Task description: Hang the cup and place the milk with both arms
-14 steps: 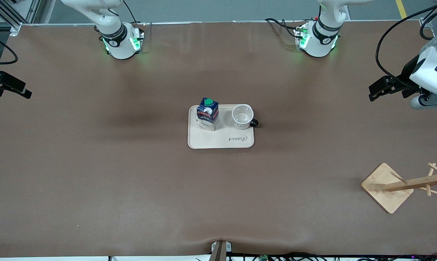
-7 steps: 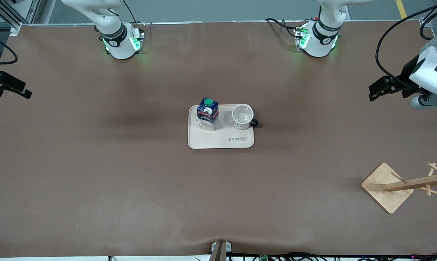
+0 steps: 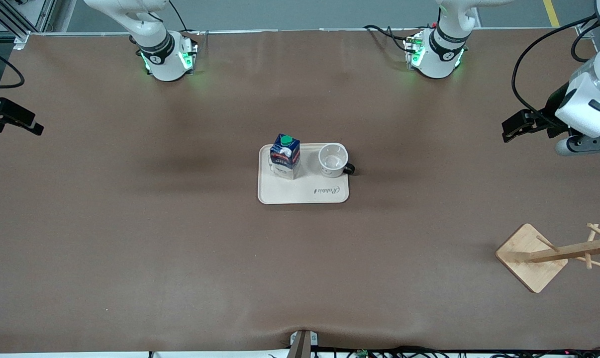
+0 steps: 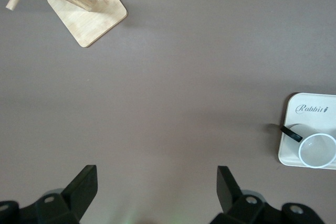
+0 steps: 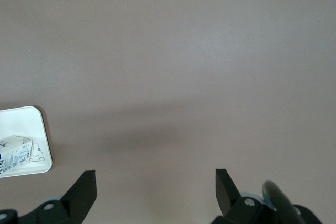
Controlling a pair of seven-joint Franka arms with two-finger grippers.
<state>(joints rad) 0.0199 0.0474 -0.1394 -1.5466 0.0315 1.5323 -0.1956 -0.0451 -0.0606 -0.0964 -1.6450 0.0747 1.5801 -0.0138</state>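
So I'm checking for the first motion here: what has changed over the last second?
Only the left end effector, open over bare table at the left arm's end, has shifted slightly toward the tray. The right end effector waits, open. The dark blue milk carton and white smiley cup stay on the cream tray.

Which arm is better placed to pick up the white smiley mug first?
Left, probably. The white mug with black handle stands on the cream tray at its left-arm end, handle toward the left gripper, open over the table there. The wooden rack is also that end. The right gripper, open, waits nearer the blue milk carton.
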